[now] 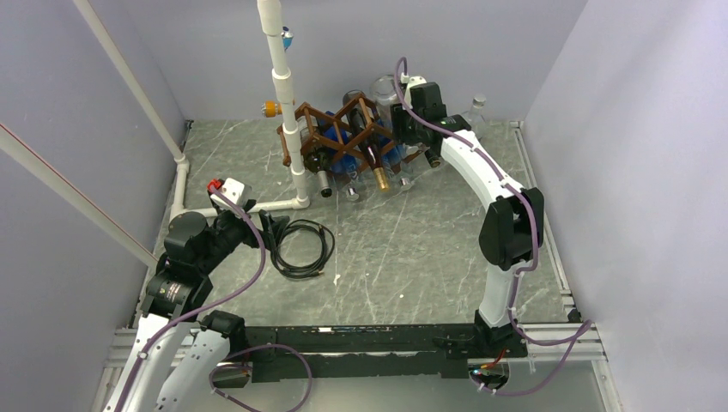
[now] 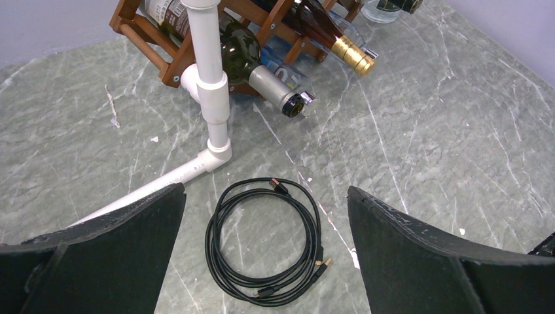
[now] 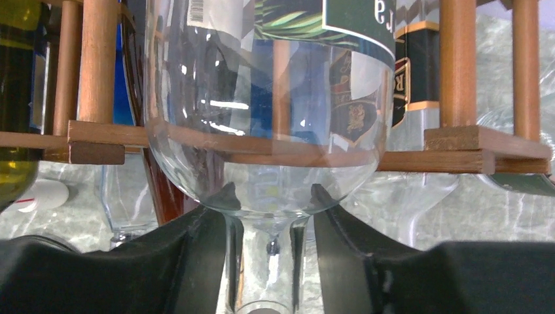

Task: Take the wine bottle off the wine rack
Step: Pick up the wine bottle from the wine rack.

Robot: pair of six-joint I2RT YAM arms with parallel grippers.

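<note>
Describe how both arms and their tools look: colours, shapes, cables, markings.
Right arm: white curved links, black joint housings, a lilac-grey cable looping along it. Left arm: black upper joints, white lower links, same cable, a red-and-white piece near the wrist. Left tool and right tool: broad matte black wedge-shaped fingers with rough edges.

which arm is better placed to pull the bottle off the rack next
Right: the right end effector is at the wine rack, fingers closed on the neck of the clear bottle. The left end effector hangs open over a cable.
</note>
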